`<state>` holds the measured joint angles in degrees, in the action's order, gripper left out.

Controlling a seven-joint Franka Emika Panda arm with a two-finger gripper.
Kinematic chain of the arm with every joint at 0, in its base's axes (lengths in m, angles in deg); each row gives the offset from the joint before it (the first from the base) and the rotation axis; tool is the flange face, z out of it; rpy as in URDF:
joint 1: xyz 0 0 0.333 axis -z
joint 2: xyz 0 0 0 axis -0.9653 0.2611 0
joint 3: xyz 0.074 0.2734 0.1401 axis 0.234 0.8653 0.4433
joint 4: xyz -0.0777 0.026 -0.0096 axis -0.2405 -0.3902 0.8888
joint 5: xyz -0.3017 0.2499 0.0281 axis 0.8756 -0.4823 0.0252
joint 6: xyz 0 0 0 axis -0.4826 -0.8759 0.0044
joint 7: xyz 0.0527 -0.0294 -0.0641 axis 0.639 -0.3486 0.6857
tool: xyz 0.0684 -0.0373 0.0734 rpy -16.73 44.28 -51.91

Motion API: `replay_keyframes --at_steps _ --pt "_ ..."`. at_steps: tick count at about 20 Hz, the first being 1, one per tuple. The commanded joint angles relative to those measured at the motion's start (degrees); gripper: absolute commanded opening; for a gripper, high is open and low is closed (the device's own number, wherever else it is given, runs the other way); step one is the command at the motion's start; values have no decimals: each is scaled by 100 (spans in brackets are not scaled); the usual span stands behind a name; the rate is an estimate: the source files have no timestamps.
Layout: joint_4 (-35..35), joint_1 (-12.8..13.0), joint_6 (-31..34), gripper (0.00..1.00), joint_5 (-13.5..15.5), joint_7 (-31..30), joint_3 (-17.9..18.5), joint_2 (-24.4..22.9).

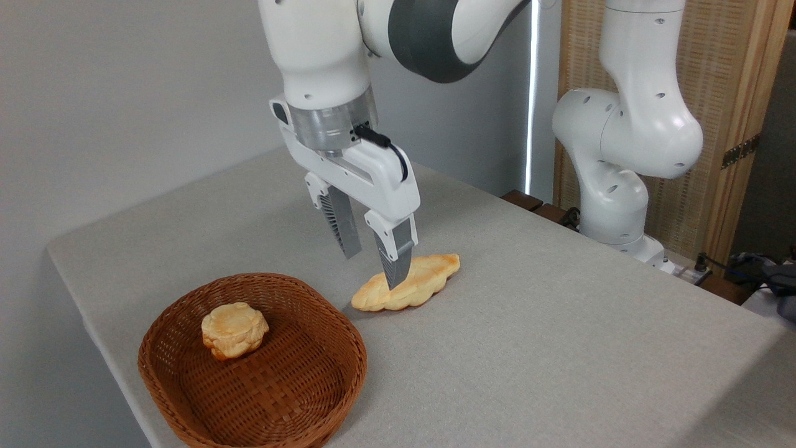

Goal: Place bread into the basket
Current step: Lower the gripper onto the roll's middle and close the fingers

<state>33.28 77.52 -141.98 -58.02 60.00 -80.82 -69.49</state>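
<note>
- Two baked items in view, only one is yours: the small lumpy round bun [234, 330] already sits in the basket, left of centre. Don't mistake it for the target.
- Basket [186, 410]: brown woven wicker, shallow, rounded-rectangular, thick rim, at the table's near-left corner. Rim is a snag risk, so if you carry low the loaf's pointed end could catch it and tip out.
- Gripper [372, 269]: fingers spread apart, holding nothing, tips around the loaf's left-middle in view; the right fingertip overlaps the loaf, contact can't be told.
- Bread [423, 281]: long, flat, leaf-shaped golden loaf with braided ridges and browner tips, lying flat on the table just right of the basket, not touching it.
- Risks at the grasp: ridged, tapered sides could let it slip or swivel; an off-centre pinch means the long end droops.
- Loaf looks about half as long as the basket is wide, but a skewed drop may leave it bridging the rim or on the bun.
- Table [559, 348]: grey cloth-like cover, matte.
</note>
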Motion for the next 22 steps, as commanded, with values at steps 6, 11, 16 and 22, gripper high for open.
replay_keyframes --at_steps 6,11,16,22 --pt "996 604 -375 100 27 830 24 -360" --pt "1409 868 -787 100 27 839 24 -316" --pt "1515 877 -937 100 -289 839 24 -194" --pt "1516 886 -990 100 -378 839 24 -61"
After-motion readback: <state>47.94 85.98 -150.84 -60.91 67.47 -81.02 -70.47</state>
